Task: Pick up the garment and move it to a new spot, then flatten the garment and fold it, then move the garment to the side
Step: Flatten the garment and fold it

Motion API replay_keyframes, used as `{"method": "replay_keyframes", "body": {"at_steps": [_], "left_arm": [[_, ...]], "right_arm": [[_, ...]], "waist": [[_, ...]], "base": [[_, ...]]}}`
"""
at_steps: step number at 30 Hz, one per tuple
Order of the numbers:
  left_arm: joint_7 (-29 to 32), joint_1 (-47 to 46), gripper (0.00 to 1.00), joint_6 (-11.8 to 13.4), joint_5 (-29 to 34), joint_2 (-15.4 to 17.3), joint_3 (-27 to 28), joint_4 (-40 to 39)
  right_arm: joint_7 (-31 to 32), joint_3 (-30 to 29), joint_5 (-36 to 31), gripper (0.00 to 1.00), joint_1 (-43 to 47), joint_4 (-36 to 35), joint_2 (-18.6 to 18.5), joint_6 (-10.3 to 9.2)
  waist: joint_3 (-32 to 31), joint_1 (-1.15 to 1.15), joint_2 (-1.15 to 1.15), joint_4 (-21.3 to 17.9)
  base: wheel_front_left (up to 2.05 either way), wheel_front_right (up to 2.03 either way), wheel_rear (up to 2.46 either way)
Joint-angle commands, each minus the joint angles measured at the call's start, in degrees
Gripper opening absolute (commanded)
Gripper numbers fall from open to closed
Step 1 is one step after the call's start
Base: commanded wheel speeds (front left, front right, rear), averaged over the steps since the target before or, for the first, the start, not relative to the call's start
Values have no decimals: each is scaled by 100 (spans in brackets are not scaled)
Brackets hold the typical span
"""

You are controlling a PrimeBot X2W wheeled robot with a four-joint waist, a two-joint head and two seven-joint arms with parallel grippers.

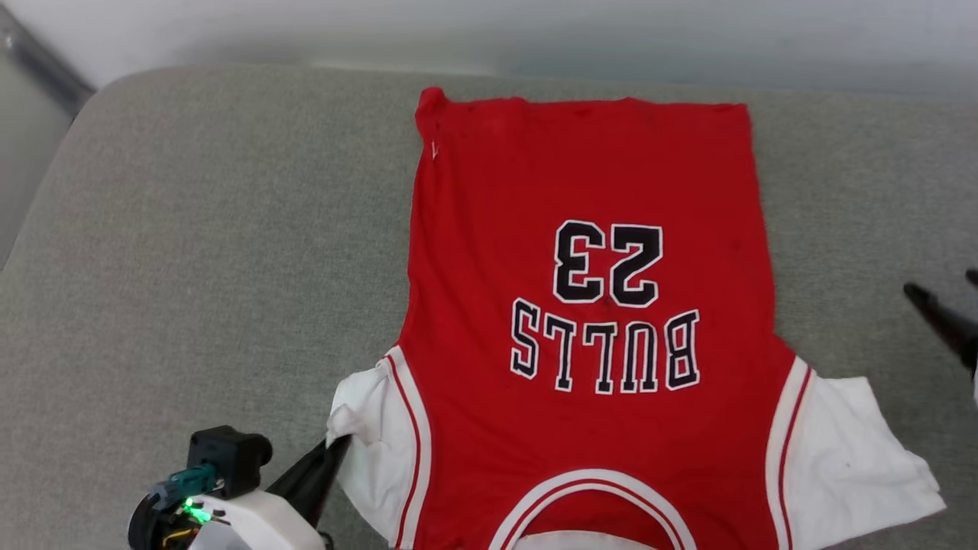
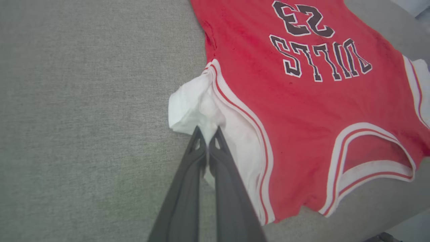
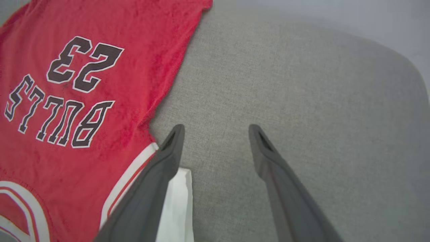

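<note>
A: Located the garment (image 1: 588, 305)?
B: Spread flat on grey cushion (image 1: 191, 229), collar toward 6 o'clock.
A: And the left gripper (image 2: 207, 133)?
B: Pinched tight on white sleeve (image 1: 370, 435) at 7 o'clock.
A: And the right gripper (image 3: 215, 134)?
B: Spread wide at 3 o'clock, holding nothing.

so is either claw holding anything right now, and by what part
The left claw is shut on the garment, pinching the bunched edge of its white sleeve. The right claw is open over the grey cushion, holding nothing.
</note>
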Motion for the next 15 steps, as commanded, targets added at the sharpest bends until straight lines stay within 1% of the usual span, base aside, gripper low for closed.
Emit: {"method": "replay_keyframes", "body": {"at_steps": [1,4,9,12,15], "left_arm": [[41,-96,0,-4,0,-63,-44,-130],[152,-307,0,-16,95,-160,-197,-462],[340,-590,0,-18,330,-239,-434,-910],[396,-696,0,-40,426,-292,-538,-1117],[441,-817,0,-78,544,-323,-670,-1252]], "right_arm": [[136,0,24,100,-346,-23,-71,-4],[699,26,92,100,-1057,131,-197,-4],[2023,31,-29,100,-2296,481,-307,-4],[2677,-90,-248,100,-3029,724,-158,-3],[3171,-222,-637,100,-3612,989,-64,-4]], "waist": [[501,-1,0,403],[894,-1,0,687],[1508,-1,0,1124],[1785,-1,0,1349],[1994,-1,0,1576]], "base": [[0,0,0],[0,0,0],[0,0,0],[0,0,0],[0,0,0]]}}
